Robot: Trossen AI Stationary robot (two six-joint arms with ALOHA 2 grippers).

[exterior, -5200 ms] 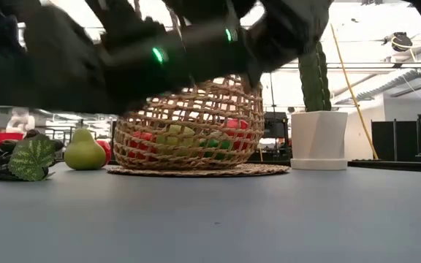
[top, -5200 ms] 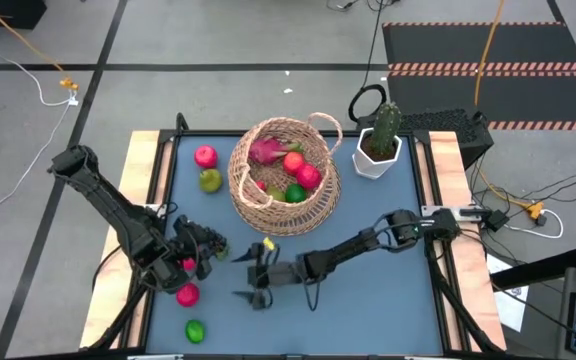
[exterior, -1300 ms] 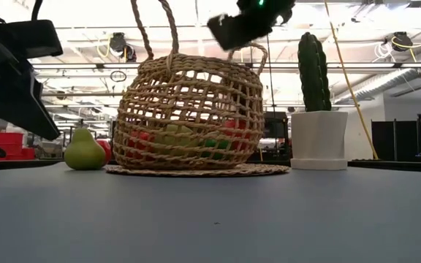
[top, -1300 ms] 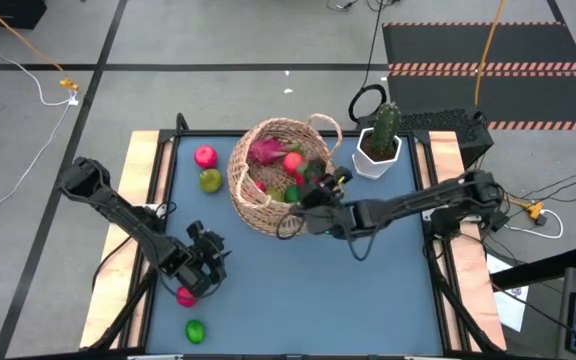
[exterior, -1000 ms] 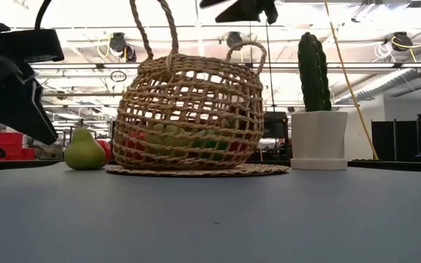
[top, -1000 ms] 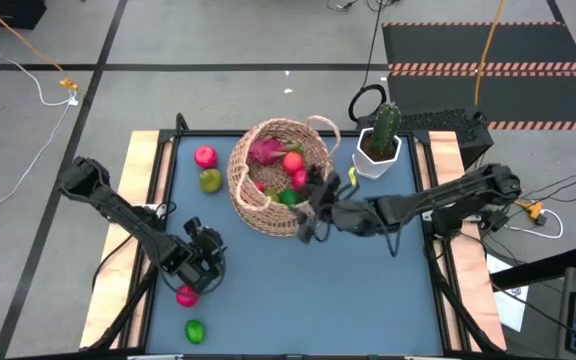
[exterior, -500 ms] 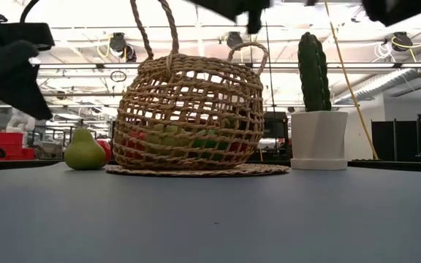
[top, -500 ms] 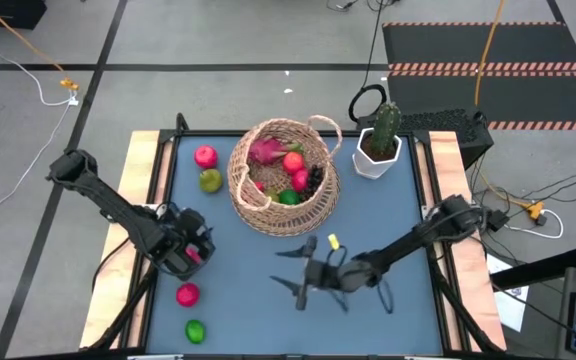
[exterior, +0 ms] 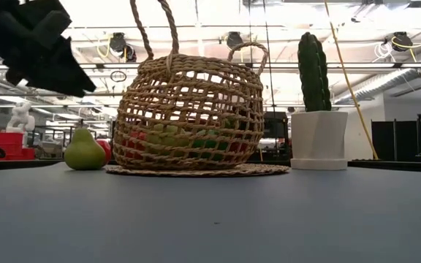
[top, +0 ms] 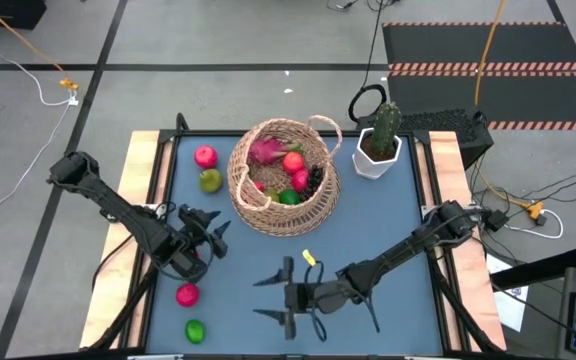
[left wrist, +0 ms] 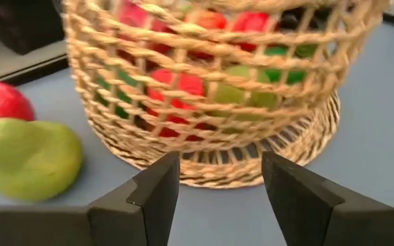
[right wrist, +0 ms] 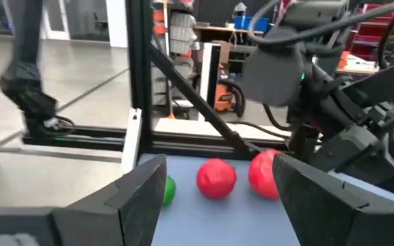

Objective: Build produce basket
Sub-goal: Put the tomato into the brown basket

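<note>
The big blue surface [top: 368, 220] holds a round woven basket [top: 284, 176] near its far middle, and the basket already has many toy fruits inside. A white pot with a cactus [top: 379, 142] stands just beside the basket. The right gripper [top: 280, 295] hangs over the near middle of the surface with its fingers partly open and nothing in them. The left gripper [top: 211, 226] hangs just left of the basket, pointing at it; its fingers are partly open and hold nothing. A red apple [top: 205, 156] and a pear [top: 210, 180] touch each other left of the basket. Another red apple [top: 187, 294] and a green lime [top: 195, 330] wait near the front left corner. I think the step now is to fetch more fruit. Next, a gripper should go down over one loose fruit and close on it.
</note>
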